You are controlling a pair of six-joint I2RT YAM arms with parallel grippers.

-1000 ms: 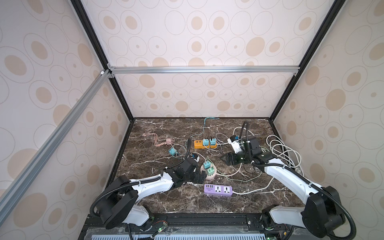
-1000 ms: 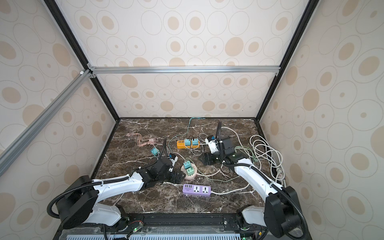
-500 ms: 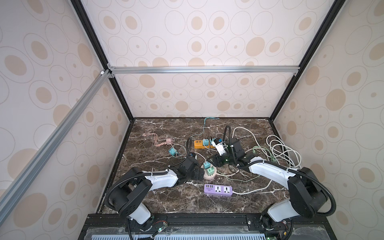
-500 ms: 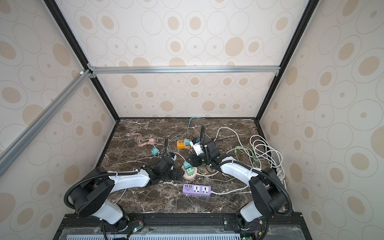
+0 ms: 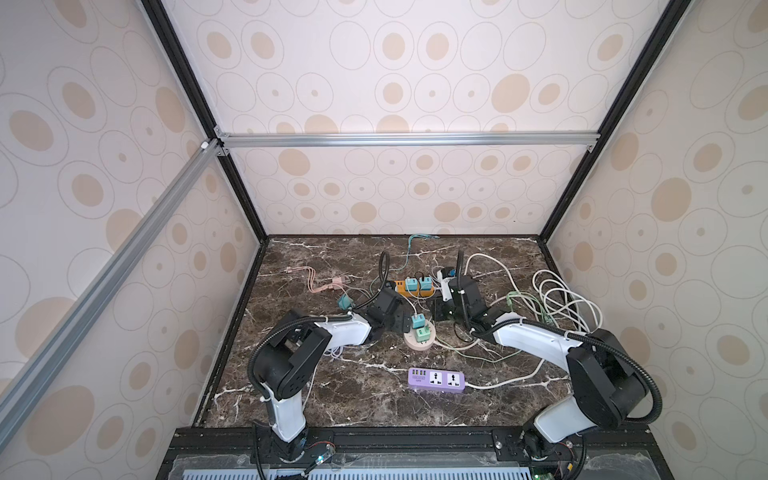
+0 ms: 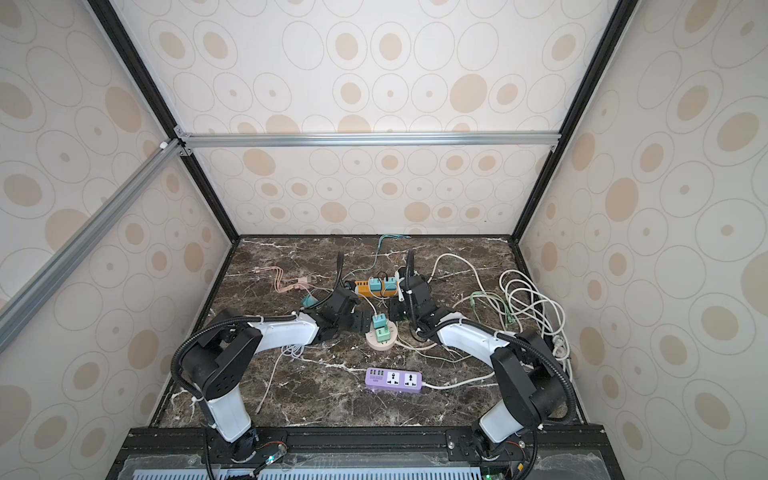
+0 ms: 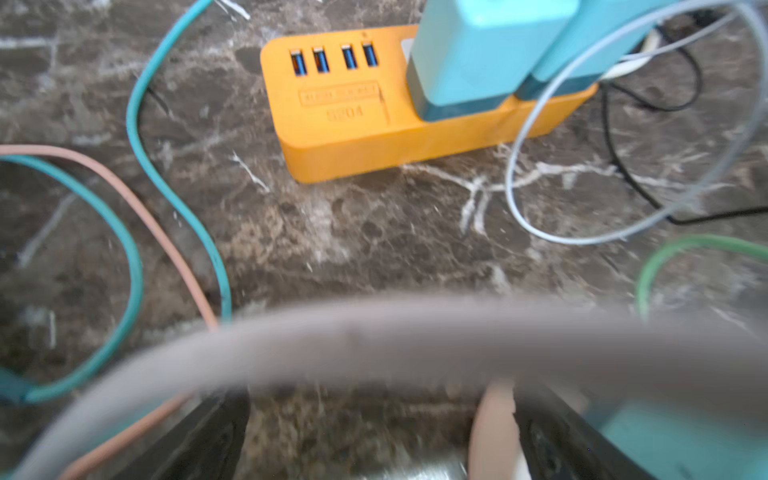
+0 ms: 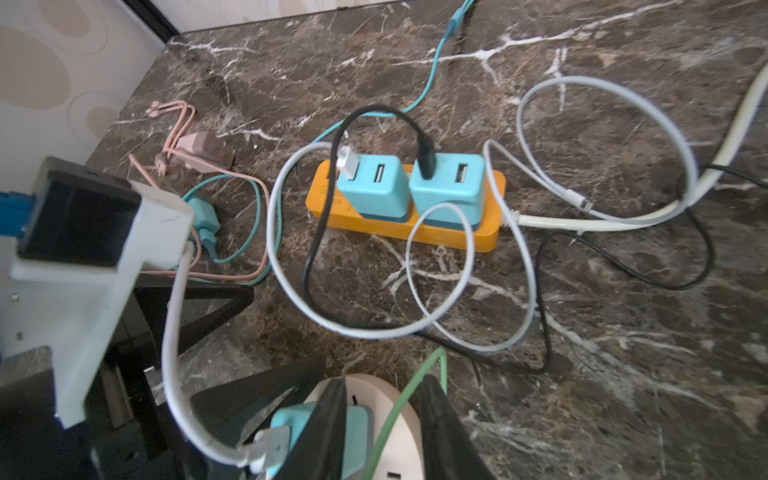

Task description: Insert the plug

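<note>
A round pale-pink socket [image 5: 419,343] lies mid-table in both top views, with a teal plug [image 5: 417,321] and a green plug [image 5: 422,333] standing on it. My left gripper [image 5: 398,323] sits against its left side, open wide. In the left wrist view the socket's rim [image 7: 494,424] shows just inside one finger. My right gripper [image 8: 384,386] hovers over the socket [image 8: 399,415] from the right. Its jaws are narrowed but apart, with a thin green cable [image 8: 411,386] running between them. One finger [image 8: 328,428] overlaps the teal plug [image 8: 357,432]. The green plug is hidden in this view.
An orange power strip [image 5: 400,286] with two teal adapters lies just beyond the socket. A purple strip [image 5: 436,379] lies nearer the front. White cable coils [image 5: 561,299] fill the right side, with pink [image 5: 324,284] and teal cables on the left. Loose white, black and green cables cross the middle.
My right gripper has swung left from the right side to the round socket, and its jaws have narrowed. The left gripper has stayed open beside the socket.
</note>
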